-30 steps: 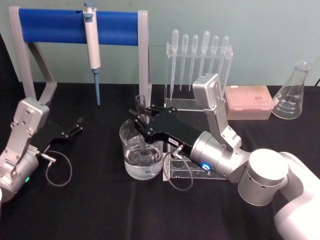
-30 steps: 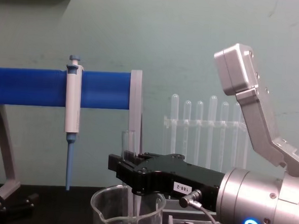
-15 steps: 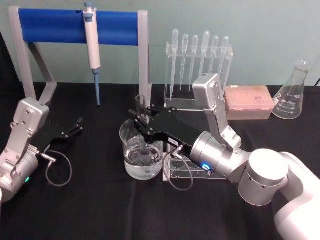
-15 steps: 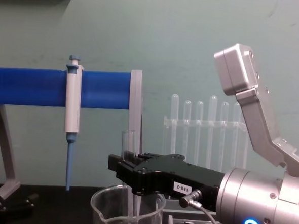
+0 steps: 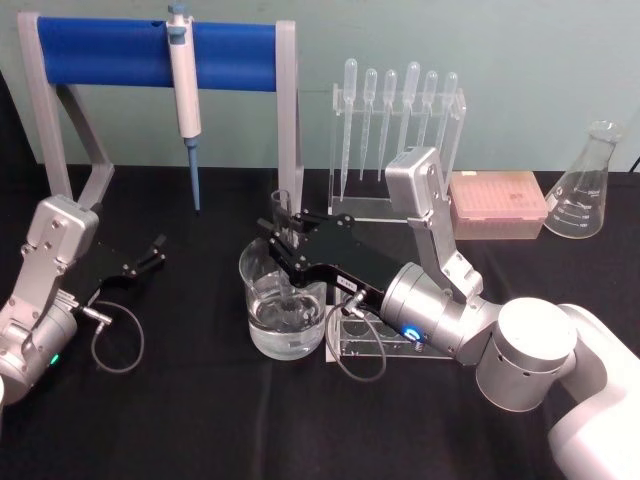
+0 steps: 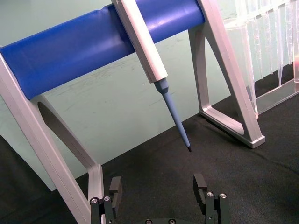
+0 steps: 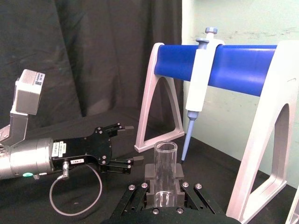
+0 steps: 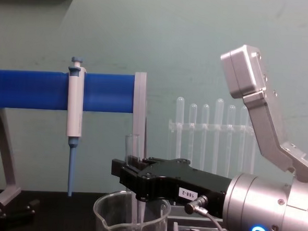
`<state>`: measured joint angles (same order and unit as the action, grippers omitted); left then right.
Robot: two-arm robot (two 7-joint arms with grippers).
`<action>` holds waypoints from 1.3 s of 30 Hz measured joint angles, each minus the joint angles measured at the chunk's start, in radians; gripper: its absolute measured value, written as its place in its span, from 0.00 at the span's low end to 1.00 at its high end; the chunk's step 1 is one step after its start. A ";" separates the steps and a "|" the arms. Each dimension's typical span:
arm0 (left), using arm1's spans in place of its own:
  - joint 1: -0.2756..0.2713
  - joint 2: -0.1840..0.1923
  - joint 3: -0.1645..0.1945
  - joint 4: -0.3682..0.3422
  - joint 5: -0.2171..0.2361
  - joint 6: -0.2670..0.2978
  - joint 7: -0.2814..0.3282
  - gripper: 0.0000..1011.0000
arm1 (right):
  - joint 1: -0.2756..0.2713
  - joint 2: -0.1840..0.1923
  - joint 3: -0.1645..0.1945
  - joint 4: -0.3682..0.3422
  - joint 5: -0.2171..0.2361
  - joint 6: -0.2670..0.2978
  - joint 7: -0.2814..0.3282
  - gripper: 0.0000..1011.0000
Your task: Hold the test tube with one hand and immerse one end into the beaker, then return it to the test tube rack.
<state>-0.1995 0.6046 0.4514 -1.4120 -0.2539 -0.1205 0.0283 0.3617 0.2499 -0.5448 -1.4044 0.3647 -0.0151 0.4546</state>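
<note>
My right gripper (image 5: 283, 236) (image 8: 131, 169) is shut on the test tube (image 5: 282, 212) (image 8: 132, 145) (image 7: 164, 172), a clear glass tube held upright over the beaker (image 5: 283, 305) (image 8: 131, 219). The tube's lower end reaches down inside the beaker, which holds clear liquid; its open rim sticks up above the black jaws. The beaker stands on the black table near the middle. My left gripper (image 5: 155, 251) (image 6: 159, 196) (image 7: 128, 142) rests open and idle at the left, low over the table.
A blue-barred stand (image 5: 150, 55) with a hanging pipettor (image 5: 185, 95) stands at the back left. A clear rack of plastic pipettes (image 5: 400, 110), a pink tip box (image 5: 497, 205) and a conical flask (image 5: 590, 185) line the back right. A clear holder (image 5: 360, 340) sits beside the beaker.
</note>
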 joint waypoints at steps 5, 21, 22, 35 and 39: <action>0.000 0.000 0.000 0.000 0.000 0.000 0.000 0.99 | 0.000 0.000 0.000 0.000 0.000 0.000 0.000 0.23; 0.000 0.000 0.000 0.000 0.000 0.000 0.000 0.99 | 0.000 0.000 0.000 0.000 0.000 0.000 0.000 0.23; 0.000 0.000 0.000 0.000 0.000 0.000 0.000 0.99 | 0.000 0.000 0.000 0.000 0.000 0.000 0.000 0.23; 0.000 0.000 0.000 0.000 0.000 0.000 0.000 0.99 | 0.000 0.000 0.000 0.000 0.000 0.000 0.000 0.23; 0.000 0.000 0.000 0.000 0.000 0.000 0.000 0.99 | 0.000 0.000 0.000 0.000 0.000 0.000 0.000 0.23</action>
<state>-0.1995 0.6047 0.4514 -1.4120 -0.2539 -0.1205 0.0283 0.3617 0.2499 -0.5447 -1.4044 0.3647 -0.0151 0.4546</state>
